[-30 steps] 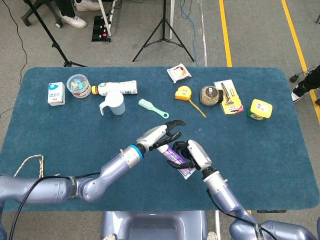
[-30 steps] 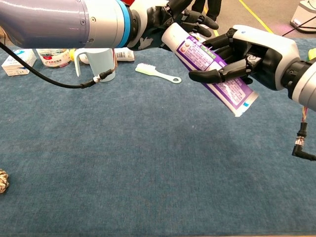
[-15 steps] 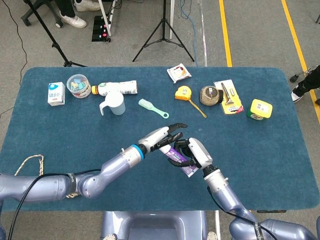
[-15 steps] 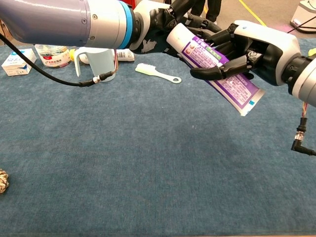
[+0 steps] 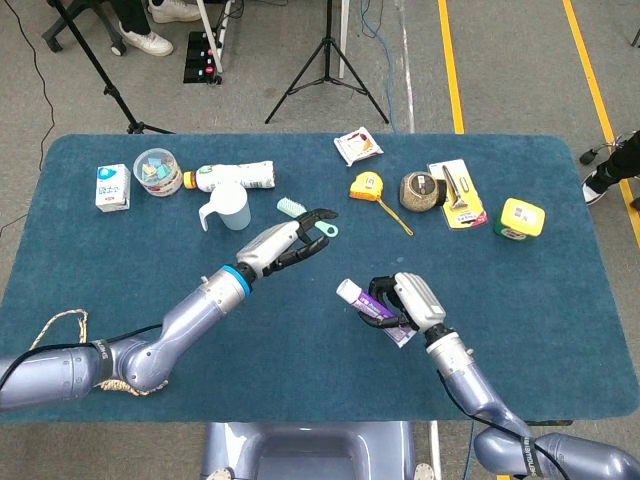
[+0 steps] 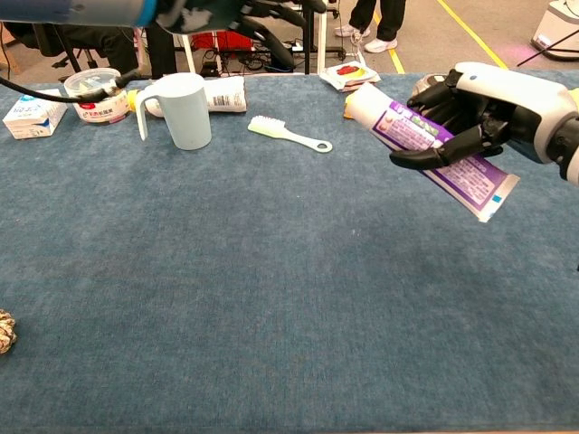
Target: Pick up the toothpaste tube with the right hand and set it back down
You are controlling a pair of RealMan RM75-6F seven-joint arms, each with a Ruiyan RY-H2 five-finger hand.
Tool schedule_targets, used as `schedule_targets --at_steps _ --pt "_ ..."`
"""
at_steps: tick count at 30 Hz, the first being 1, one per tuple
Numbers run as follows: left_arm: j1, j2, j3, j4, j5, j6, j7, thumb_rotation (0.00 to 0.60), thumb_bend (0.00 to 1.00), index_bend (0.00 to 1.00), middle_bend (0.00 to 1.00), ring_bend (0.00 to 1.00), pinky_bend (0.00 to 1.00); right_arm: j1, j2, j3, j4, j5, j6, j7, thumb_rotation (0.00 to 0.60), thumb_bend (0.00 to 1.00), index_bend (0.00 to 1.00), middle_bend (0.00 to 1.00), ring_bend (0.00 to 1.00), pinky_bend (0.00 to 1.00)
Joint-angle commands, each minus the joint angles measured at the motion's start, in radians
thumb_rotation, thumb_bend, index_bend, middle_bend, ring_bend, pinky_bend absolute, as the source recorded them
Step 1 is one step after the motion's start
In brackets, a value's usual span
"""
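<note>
A white and purple toothpaste tube (image 5: pixel 370 305) (image 6: pixel 425 145) hangs above the blue cloth, cap end toward the left. My right hand (image 5: pixel 408 298) (image 6: pixel 488 108) grips it around the middle, fingers wrapped over the purple label. My left hand (image 5: pixel 285 243) (image 6: pixel 244 11) is off to the upper left with its fingers spread and nothing in them, well apart from the tube; in the chest view its forearm and blurred hand show at the top edge.
A light blue mug (image 5: pixel 229 208) (image 6: pixel 178 110) and a green brush (image 5: pixel 305 216) (image 6: pixel 288 133) lie behind the left hand. Further back are a white bottle (image 5: pixel 238 176), a yellow tape measure (image 5: pixel 367 186), a snack packet (image 5: pixel 358 146) and a yellow box (image 5: pixel 520 219). A rope (image 5: pixel 57 328) lies at the left.
My left hand has let go of the tube's cap end and pulled back to the left and away. The right hand now holds the tube alone, shifted slightly right.
</note>
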Motion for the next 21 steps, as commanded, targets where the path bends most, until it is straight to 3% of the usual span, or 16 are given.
schedule_targets --at_steps 1,12,15,16,19,21 --pt "0.036 0.051 0.019 -0.035 0.039 0.025 0.013 0.0 0.09 0.07 0.07 0.0 0.23 0.016 0.008 -0.01 0.029 0.015 -0.028 -0.07 0.6 0.44 0.78 0.89 0.99 0.97" --pt "0.153 0.199 0.121 -0.132 0.182 0.122 0.106 0.0 0.09 0.07 0.07 0.0 0.23 0.076 -0.053 -0.016 0.12 0.1 -0.093 -0.292 0.6 0.44 0.6 0.73 0.82 0.78" --pt "0.182 0.22 0.141 -0.144 0.212 0.149 0.117 0.0 0.09 0.07 0.07 0.0 0.23 0.086 -0.069 -0.019 0.141 0.12 -0.104 -0.332 0.588 0.44 0.47 0.62 0.7 0.64" --pt "0.193 0.228 0.148 -0.148 0.223 0.156 0.118 0.0 0.09 0.07 0.07 0.0 0.23 0.09 -0.072 -0.02 0.147 0.129 -0.111 -0.346 0.567 0.44 0.42 0.57 0.65 0.59" --pt "0.222 0.25 0.169 -0.152 0.254 0.171 0.119 0.0 0.09 0.07 0.07 0.0 0.23 0.101 -0.076 -0.027 0.162 0.15 -0.131 -0.388 0.374 0.44 0.18 0.34 0.42 0.37" --pt "0.242 0.261 0.182 -0.15 0.275 0.181 0.115 0.0 0.09 0.07 0.07 0.0 0.23 0.107 -0.074 -0.028 0.163 0.172 -0.145 -0.41 0.282 0.44 0.07 0.23 0.33 0.3"
